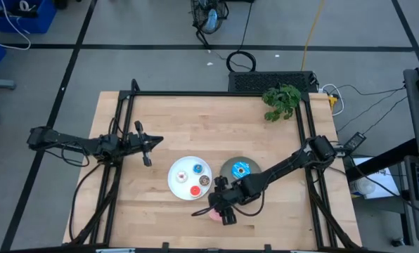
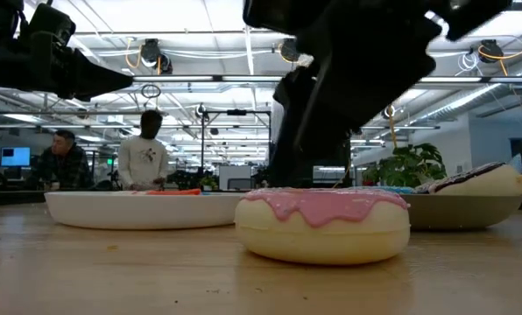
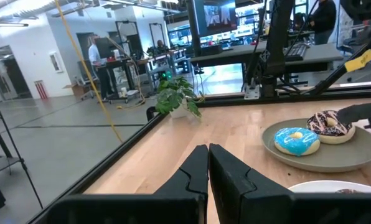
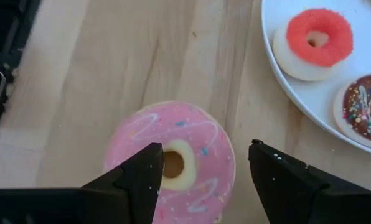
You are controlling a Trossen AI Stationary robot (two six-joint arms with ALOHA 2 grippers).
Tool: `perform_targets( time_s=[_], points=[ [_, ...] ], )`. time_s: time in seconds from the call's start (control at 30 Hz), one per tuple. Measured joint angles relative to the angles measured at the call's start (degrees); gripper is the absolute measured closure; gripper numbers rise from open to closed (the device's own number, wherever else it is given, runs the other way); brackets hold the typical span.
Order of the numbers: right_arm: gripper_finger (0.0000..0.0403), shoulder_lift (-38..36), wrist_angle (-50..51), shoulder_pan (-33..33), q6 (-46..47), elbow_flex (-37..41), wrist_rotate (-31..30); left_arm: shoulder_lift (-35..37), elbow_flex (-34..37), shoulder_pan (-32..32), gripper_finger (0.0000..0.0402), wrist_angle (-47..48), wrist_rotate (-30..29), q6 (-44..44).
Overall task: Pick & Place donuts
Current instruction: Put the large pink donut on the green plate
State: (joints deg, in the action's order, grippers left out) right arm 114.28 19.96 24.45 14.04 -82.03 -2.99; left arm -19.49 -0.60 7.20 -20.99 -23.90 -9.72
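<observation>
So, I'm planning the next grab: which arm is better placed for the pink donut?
Right. The right gripper hangs open directly above the pink donut on the table, while the left gripper waits shut, beyond the white plate.

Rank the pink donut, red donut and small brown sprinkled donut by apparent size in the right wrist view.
1. pink donut, clearly largest, though also nearest the camera.
2. red donut.
3. brown sprinkled donut; cropped by the picture edge, so second versus third is unsure.

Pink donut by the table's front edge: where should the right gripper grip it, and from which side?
Come straight down. The pink donut lies flat on the table, clear of the white plate. The right gripper, open, is above it; one finger is over the hole. Straddle the ring and close across the outer rim.
</observation>
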Motion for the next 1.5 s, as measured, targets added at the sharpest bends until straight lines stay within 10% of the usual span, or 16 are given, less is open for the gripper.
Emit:
perform_targets(
  time_s=[0.6, 0.83, 1.07, 1.5],
  points=[
    [0.0188, 6.00, -3.91, -0.44, 0.99, 1.24, 1.66, 0.00, 0.00, 0.00, 0.0380, 0.09, 0.02, 0.17],
    [0.0261, 3.92, -5.28, -0.55, 1.66, 1.51, 3.17, 0.00, 0.00, 0.00, 0.0380, 0.09, 0.02, 0.17],
    [0.0387, -2.04, -3.29, -0.61, -0.07, 1.06, 3.39, 0.01, 0.00, 0.00, 0.0380, 0.24, 0.00, 1.10],
    [0.0393, -22.33, 4.47, 0.00, 3.64, 1.04, 2.98, 0.00, 0.00, -0.01, 0.0380, 0.31, 0.00, 1.05]
  ],
)
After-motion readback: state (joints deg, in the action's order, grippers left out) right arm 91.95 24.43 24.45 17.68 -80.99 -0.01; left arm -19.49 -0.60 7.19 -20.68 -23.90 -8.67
